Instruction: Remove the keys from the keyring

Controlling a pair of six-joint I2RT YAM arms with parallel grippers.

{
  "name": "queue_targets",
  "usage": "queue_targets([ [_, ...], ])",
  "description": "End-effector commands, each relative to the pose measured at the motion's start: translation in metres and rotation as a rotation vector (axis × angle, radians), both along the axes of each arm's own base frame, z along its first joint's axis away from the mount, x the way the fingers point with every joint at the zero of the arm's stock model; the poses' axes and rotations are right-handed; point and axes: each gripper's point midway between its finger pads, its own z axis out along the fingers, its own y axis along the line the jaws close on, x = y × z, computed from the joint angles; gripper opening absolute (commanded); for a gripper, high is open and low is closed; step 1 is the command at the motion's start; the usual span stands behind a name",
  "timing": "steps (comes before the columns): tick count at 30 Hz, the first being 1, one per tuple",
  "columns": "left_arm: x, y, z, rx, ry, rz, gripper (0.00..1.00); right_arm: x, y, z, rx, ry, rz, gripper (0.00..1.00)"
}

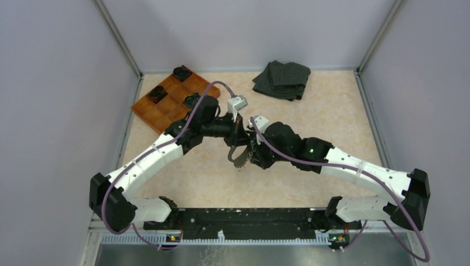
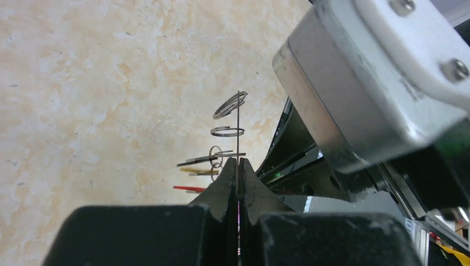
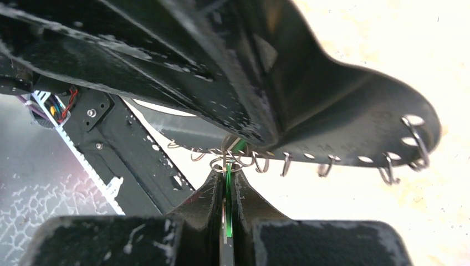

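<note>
My left gripper point(image 2: 239, 162) is shut on a thin flat carrier point(image 2: 238, 122), seen edge-on. Wire keyrings point(image 2: 230, 104) hang through it. Flat keys point(image 2: 202, 160) stick out to its left, one yellowish and one red-marked point(image 2: 185, 189). In the right wrist view the carrier is a dark curved plate point(image 3: 354, 127) with holes along its edge and small rings in them. My right gripper point(image 3: 226, 173) is shut on a flat green-marked key point(image 3: 228, 191) that hangs from a small keyring point(image 3: 226, 163). In the top view both grippers point(image 1: 239, 136) point(image 1: 254, 152) meet above mid-table, with the plate point(image 1: 239, 157) between them.
An orange tray point(image 1: 158, 113) holding black round objects point(image 1: 180, 72) sits at the back left. A folded dark cloth point(image 1: 282, 79) lies at the back right. Grey walls enclose the table on three sides. A black rail point(image 1: 244, 219) runs along the near edge.
</note>
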Motion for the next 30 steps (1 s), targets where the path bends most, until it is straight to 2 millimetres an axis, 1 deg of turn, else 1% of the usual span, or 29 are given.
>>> queue_targets([
  [1, -0.001, 0.001, 0.024, -0.065, -0.086, 0.014, 0.0, 0.007, -0.004, 0.01, 0.055, -0.014, -0.085, 0.0],
  [5, 0.001, 0.004, 0.024, -0.065, -0.101, 0.039, 0.0, 0.007, -0.01, 0.007, 0.061, 0.002, -0.105, 0.0],
  [11, 0.003, 0.007, 0.029, -0.072, -0.128, 0.061, 0.0, 0.006, -0.014, 0.003, 0.071, 0.021, -0.112, 0.0],
  [16, 0.007, 0.01, 0.027, -0.068, -0.123, 0.1, 0.0, 0.007, -0.018, 0.001, 0.065, 0.024, -0.116, 0.0],
  [19, 0.014, 0.012, 0.024, -0.07, -0.111, 0.15, 0.0, 0.007, -0.02, -0.003, 0.059, 0.021, -0.116, 0.0],
  [24, 0.028, 0.018, 0.011, -0.057, -0.06, 0.244, 0.0, -0.006, -0.013, 0.0, 0.082, 0.029, -0.007, 0.0],
  [26, 0.03, 0.016, 0.01, -0.073, -0.048, 0.255, 0.0, -0.012, -0.011, -0.001, 0.082, 0.029, 0.037, 0.0],
  [30, 0.026, 0.009, 0.013, -0.123, -0.06, 0.206, 0.0, -0.016, -0.01, -0.016, 0.045, 0.029, 0.091, 0.0],
])
